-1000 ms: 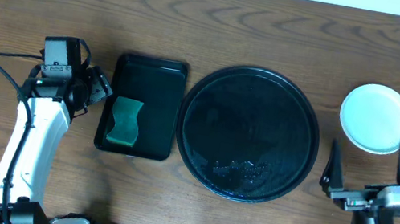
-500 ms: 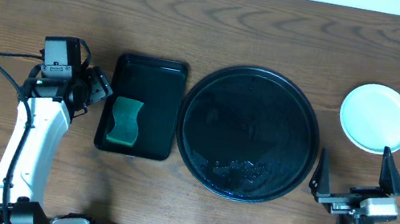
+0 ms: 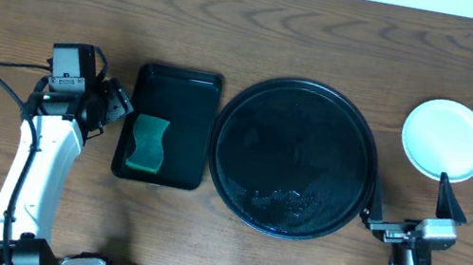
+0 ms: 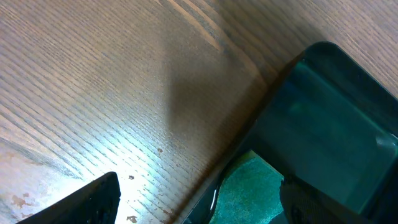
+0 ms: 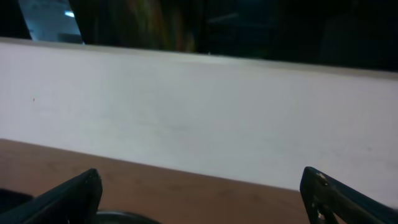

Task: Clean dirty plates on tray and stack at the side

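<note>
Judging from how things lie, the stacking step is taken to be finished or nearly so. The round tray (image 3: 296,152) is seen bare of plates, with only a wet sheen on it. A white plate (image 3: 446,137) is set on the table (image 3: 254,29) to the tray's right, apart from its rim.

The right claw (image 3: 409,195) is held spread wide and empty, near the table's front edge, between the round tray and the white plate. The left claw (image 4: 199,190) is likewise spread and empty, held over the edge of the small tray (image 3: 177,84) where the sponge (image 3: 148,144) lies. If any move is called for next, it is probably only that the right claw be lowered further beside the round tray.

Whether the other plates are stacked beneath the white plate cannot be told from above. One right finger is drawn across the plate's near rim, but the plate is not touched. A pale wall (image 5: 199,106) with a dark space above it, a strip of wood, the round tray's rim and the claw's fingers are shown by the right wrist view.
</note>
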